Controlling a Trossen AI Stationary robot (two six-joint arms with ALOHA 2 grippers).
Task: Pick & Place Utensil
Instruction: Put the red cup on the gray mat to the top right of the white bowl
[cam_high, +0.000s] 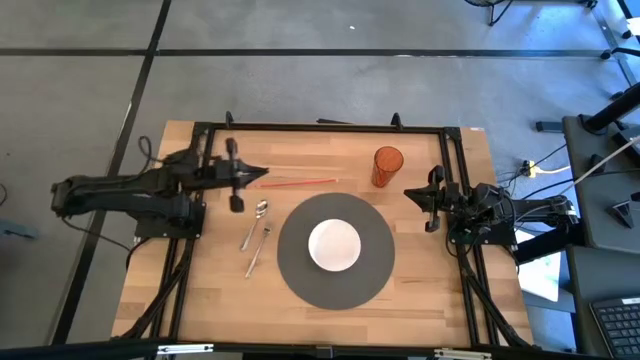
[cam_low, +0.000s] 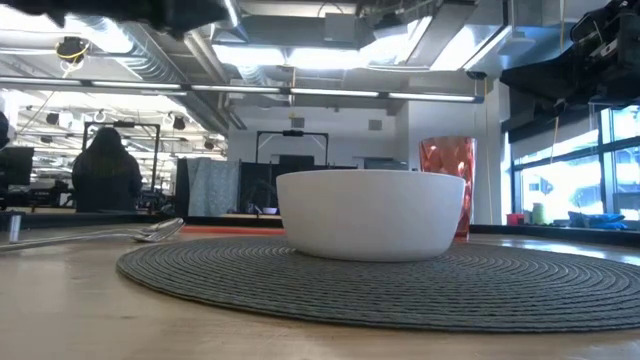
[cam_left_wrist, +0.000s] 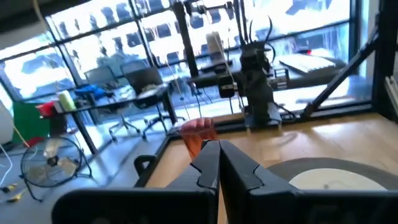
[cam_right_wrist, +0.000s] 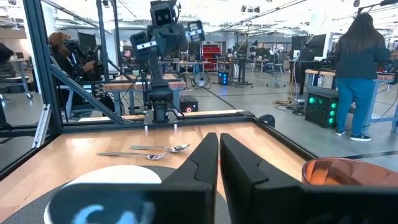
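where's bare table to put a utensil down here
Free: the wood right of the placemat, in front of the right gripper, and the near strip below the mat. Crowded: left of the mat, where spoon and fork lie by the left gripper, with red chopsticks behind.

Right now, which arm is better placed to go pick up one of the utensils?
Probably the left. Its end effector sits high up, just beyond the spoon and fork, left of the placemat. The right end effector waits across the mat, near the orange cup.
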